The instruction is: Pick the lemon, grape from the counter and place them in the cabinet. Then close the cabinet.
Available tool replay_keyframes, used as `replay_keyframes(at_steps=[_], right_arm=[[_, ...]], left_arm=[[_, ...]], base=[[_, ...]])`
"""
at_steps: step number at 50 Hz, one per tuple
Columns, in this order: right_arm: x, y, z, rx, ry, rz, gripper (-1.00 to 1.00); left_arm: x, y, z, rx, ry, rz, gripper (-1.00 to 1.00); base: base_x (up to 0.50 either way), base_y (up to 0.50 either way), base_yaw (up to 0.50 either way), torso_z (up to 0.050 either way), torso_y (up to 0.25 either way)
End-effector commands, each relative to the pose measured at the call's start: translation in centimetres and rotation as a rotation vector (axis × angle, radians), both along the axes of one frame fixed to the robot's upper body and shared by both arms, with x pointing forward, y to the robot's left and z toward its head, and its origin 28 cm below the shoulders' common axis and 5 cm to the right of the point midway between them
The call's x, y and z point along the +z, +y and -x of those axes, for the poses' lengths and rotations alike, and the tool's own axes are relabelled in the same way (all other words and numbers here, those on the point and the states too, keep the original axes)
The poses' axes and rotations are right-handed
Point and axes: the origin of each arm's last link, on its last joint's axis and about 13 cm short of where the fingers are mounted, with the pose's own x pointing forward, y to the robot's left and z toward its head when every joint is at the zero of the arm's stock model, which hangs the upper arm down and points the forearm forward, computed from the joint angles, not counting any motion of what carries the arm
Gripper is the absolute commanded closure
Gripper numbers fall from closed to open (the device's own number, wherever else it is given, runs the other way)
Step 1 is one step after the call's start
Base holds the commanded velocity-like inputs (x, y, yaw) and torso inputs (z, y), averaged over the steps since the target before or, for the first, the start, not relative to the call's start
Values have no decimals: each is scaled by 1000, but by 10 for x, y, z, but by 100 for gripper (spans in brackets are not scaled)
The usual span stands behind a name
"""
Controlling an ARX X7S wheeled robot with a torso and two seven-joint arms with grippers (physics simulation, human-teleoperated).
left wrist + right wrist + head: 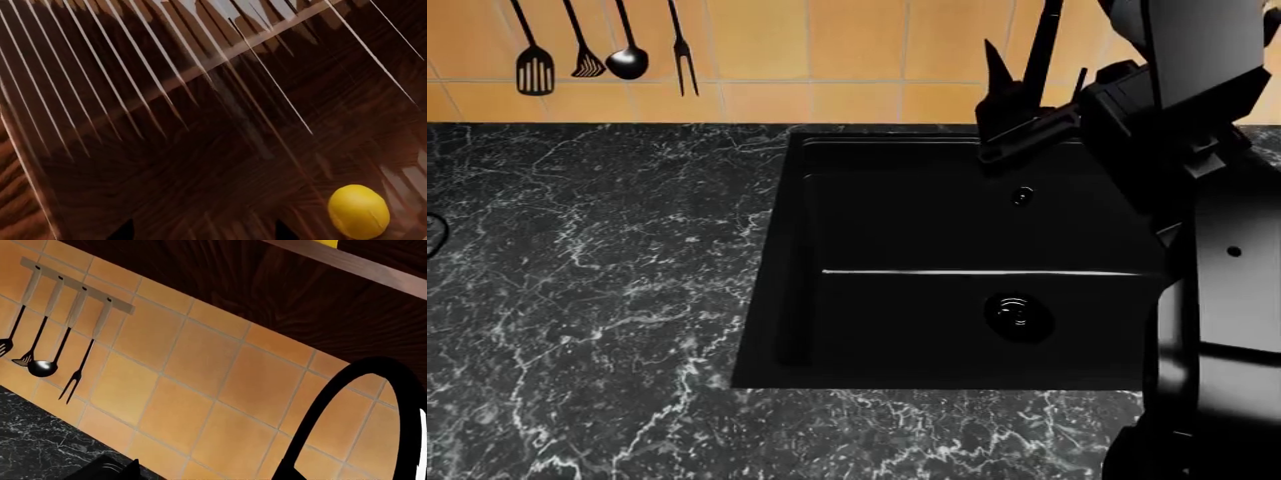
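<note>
The yellow lemon (358,211) lies on the dark wooden floor of the cabinet (200,165), apart from my left gripper (204,232). That gripper is open; only its two dark fingertips (123,231) show, with bare wood between them. My right gripper (210,471) is open and empty, raised over the sink toward the tiled wall; it also shows in the head view (1022,60). A sliver of the lemon (326,242) peeks over the cabinet's lower edge (333,262). The grape is out of view. The marble counter (587,300) shows no fruit.
A glossy black sink (787,250) is set into the counter, with a curved black faucet (333,405) behind it. Several utensils (601,50) hang on a rail on the orange tiles. My right arm (1214,250) fills the head view's right side.
</note>
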Motion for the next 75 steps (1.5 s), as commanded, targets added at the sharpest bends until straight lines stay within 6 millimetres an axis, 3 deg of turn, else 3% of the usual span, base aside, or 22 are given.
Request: replay_keyframes(at_steps=[1, 22, 50, 75], right_arm=[[-2, -1, 1, -3, -1, -7, -100], [-3, -2, 2, -5, -3, -18, -100], [1, -6, 5, -14, -14, -19, -100], [1, -5, 4, -12, -12, -22, -100]], left_arm=[[-20, -30, -10, -209, 237, -19, -100], [-19, -25, -17, -177, 198, 24, -100], [-10, -23, -5, -210, 153, 26, -100], [-9, -23, -5, -214, 137, 19, -100]], base=[[0, 0, 0, 0, -9], [0, 0, 0, 0, -31], [2, -1, -1, 1, -164], [4, -2, -2, 3, -63]])
